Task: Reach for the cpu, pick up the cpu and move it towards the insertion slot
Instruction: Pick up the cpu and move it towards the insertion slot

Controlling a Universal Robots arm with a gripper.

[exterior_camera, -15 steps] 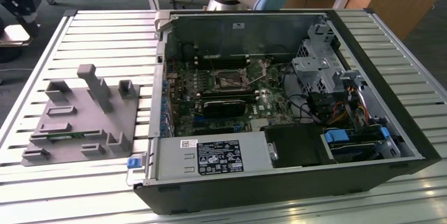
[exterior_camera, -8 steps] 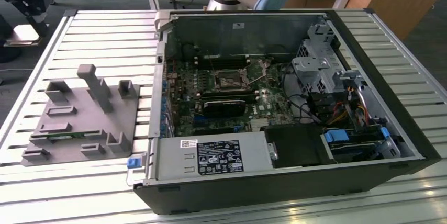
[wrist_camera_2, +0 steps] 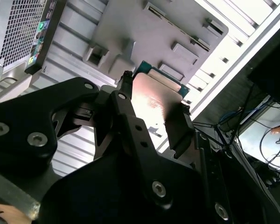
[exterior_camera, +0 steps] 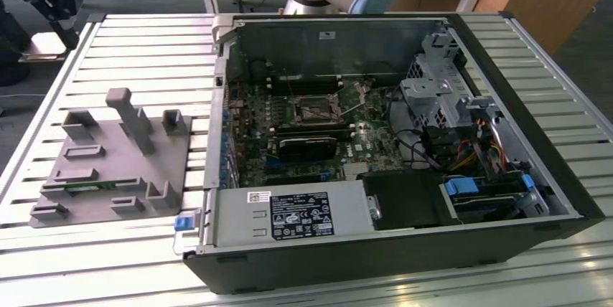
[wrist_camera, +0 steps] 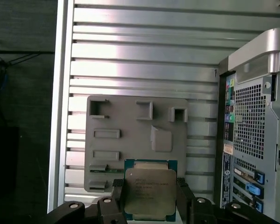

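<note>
Hand: the hand point(wrist_camera: 150, 201) is closed on the cpu point(wrist_camera: 149, 186). One black finger point(wrist_camera: 117, 193) presses each of two opposite edges, and the metal lid faces the camera in the first wrist view.
Cpu position: the chip is in the grip and looks lifted clear. It hangs over the grey fixture plate point(exterior_camera: 105, 160) near one of the plate's edges and touches none of its blocks or posts.
Cpu orientation: it lies flat, and its sides run parallel to the plate's edges. It is nearly square, so it has no long axis to speak of.
Insertion slot: the dark socket with the thin silver frame point(exterior_camera: 314, 110) sits on the motherboard point(exterior_camera: 369, 145) inside the open computer case point(exterior_camera: 383, 257).
Key relation: plate and case stand side by side on the slatted counter point(exterior_camera: 143, 41), with the case toward the exterior view's right. From the hand, the slot therefore lies across the case wall on that side and lower down, well apart from the chip.
Progress: judging from the grip, the pick looks done. The chip is not yet near the slot.
</note>
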